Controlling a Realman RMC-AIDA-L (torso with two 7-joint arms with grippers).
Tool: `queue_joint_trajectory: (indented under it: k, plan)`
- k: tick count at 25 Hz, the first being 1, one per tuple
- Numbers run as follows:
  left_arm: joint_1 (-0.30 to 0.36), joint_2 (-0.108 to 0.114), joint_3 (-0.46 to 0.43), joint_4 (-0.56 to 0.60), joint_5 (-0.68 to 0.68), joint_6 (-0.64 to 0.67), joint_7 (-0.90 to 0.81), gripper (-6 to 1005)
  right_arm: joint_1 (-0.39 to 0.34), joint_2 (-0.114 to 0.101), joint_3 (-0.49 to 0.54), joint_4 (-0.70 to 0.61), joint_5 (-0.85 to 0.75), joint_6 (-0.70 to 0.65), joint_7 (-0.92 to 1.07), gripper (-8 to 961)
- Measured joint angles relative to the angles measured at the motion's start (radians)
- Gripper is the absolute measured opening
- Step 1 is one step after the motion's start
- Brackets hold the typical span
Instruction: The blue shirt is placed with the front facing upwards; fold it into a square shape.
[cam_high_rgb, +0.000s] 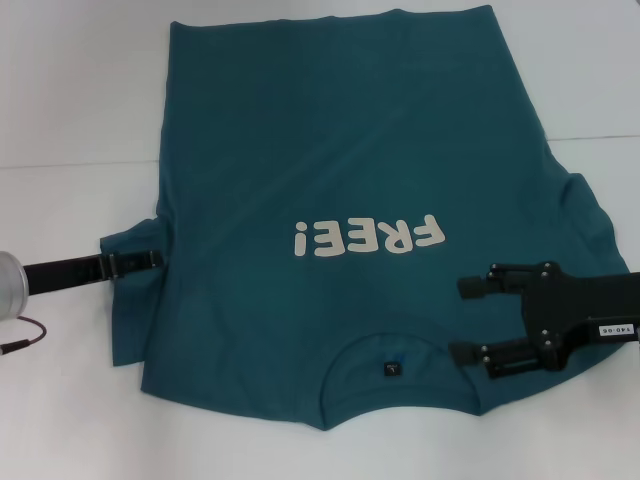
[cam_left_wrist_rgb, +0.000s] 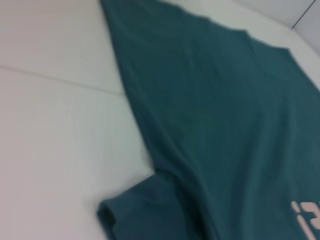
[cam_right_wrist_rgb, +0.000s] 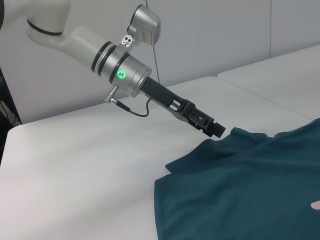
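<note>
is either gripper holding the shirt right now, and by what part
The left gripper is at the left sleeve edge of the blue shirt, seemingly pinching it. The right gripper hangs open over the shirt near the collar, holding nothing.

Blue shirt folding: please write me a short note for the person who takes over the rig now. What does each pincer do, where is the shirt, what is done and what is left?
Left pincer: at the shirt's left sleeve edge, low on the table; open or shut cannot be told.
Right pincer: open, over the right shoulder beside the collar, holding nothing.
Blue shirt: flat on the white table, print up, collar toward the robot. The left sleeve looks partly tucked at the body; the right sleeve is spread out.
Done: no complete fold shows.
Left: fold sleeves and sides in, then fold lengthwise into a square.
</note>
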Motion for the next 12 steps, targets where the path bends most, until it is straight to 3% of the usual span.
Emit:
queue_joint_trajectory:
  k: [12]
  plan:
    - [-0.010,0.001,0.006,-0.017,0.061,-0.018,-0.020,808,0.007,0.001,0.000,0.000,-0.013,0.000,0.012,924]
